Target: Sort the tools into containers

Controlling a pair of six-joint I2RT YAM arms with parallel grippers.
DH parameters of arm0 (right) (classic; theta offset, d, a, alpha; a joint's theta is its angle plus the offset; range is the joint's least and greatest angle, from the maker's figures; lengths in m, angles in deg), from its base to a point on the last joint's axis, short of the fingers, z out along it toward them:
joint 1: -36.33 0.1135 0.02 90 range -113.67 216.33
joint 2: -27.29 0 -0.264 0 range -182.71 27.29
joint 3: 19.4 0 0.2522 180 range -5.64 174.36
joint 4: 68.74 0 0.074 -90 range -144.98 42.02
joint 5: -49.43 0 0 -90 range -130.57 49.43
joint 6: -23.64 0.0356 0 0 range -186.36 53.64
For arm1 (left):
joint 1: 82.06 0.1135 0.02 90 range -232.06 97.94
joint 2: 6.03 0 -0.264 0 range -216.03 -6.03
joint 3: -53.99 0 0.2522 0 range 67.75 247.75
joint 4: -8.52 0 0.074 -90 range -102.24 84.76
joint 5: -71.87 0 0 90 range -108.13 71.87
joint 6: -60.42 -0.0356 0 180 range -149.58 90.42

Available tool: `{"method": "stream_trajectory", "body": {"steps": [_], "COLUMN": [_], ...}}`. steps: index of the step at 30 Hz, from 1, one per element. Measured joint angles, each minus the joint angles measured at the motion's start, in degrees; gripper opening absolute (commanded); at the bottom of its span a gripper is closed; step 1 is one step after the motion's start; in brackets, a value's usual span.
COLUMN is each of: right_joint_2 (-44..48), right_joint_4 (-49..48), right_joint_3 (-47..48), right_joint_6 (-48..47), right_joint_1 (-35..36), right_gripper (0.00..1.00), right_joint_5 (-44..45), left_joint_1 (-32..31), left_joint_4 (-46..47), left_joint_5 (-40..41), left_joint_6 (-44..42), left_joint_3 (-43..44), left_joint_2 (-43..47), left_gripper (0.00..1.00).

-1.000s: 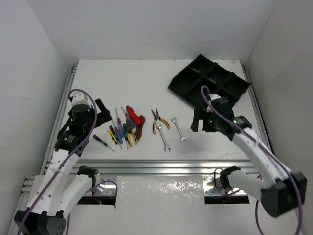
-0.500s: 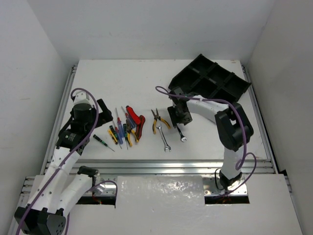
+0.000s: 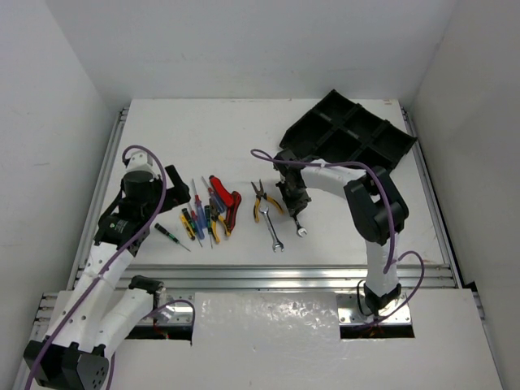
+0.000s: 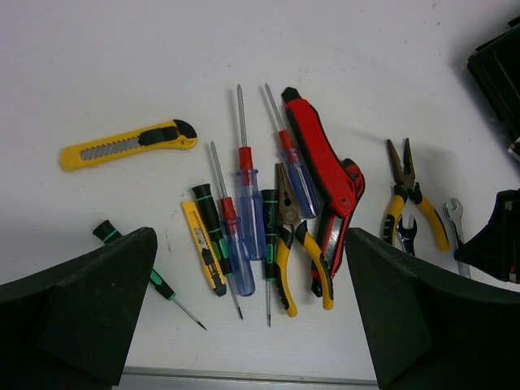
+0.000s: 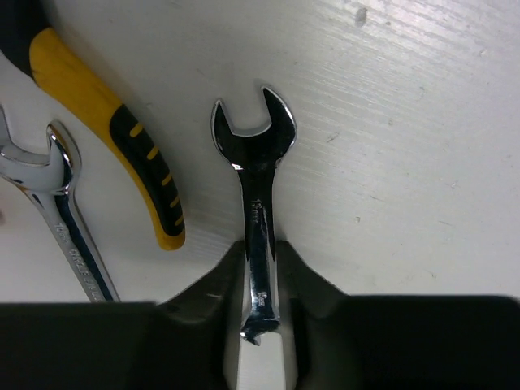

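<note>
We are taking the yellow-handled pliers (image 3: pixel 266 205) as the reference for every position. The small wrench (image 5: pixel 260 195) is lying flat on the worktop (image 3: pixel 211 134) just beside the pliers, on the side facing the tray (image 3: pixel 382 145).

The right gripper (image 3: pixel 292 199) is sitting directly over this wrench, so the right arm is by far the nearer one. In the right wrist view the shank is running straight out between the fingers (image 5: pixel 219 284), square to their closing line, with the open-end head projecting past the tips. The fingers are narrowed to the shank's width and appear to be touching both flanks (we are judging this a grip but not a lift, since the wrench is lying on the surface).

The left gripper (image 4: pixel 250 268) is hanging wide open and empty over the screwdrivers (image 4: pixel 244 211), on the opposite side of the pliers from the tray.

The top view is hiding the finger contact behind the gripper body. It is, however, showing the tray well apart from the pliers, which the right wrist view is not showing.
</note>
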Motion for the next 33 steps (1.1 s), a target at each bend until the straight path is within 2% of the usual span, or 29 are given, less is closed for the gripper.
{"method": "stream_trajectory", "body": {"steps": [1,2,11,18,21,26,29,33], "right_joint_2": [-0.04,-0.04,1.27,9.9,15.06,21.35,21.94,19.08], "right_joint_4": [-0.04,-0.07,-0.39,1.73,1.86,1.75,2.49,3.93], "right_joint_3": [0.04,0.07,-0.94,-3.23,-3.87,-5.09,-4.11,0.17], "right_joint_6": [-0.13,-0.26,0.02,0.61,1.09,2.4,3.17,3.69], "right_joint_1": [0.04,0.04,0.02,-2.32,-6.51,-19.08,-26.32,-31.23], "right_gripper": [0.06,0.0,0.0,0.0,0.0,0.0,0.0,0.0], "right_joint_5": [-0.17,-0.22,-0.07,2.78,3.15,4.09,6.62,7.54], "left_joint_1": [0.0,0.0,-0.02,-0.33,-0.37,-0.72,-1.16,-1.49], "left_joint_4": [0.02,0.04,0.39,0.39,0.42,0.42,0.42,0.46], "left_joint_5": [-0.04,-0.22,-1.2,-1.53,-1.64,-1.92,-2.05,-2.45], "left_joint_6": [-0.02,-0.02,-0.31,-0.44,-0.44,-0.44,-0.46,-0.5], "left_joint_3": [0.0,0.0,-0.02,0.0,0.0,0.0,0.0,0.0], "left_joint_2": [0.0,0.0,-0.5,-0.61,-0.61,-0.61,-0.63,-0.85], "left_gripper": [1.0,1.0,1.0,1.0,1.0,1.0,1.0,1.0]}}
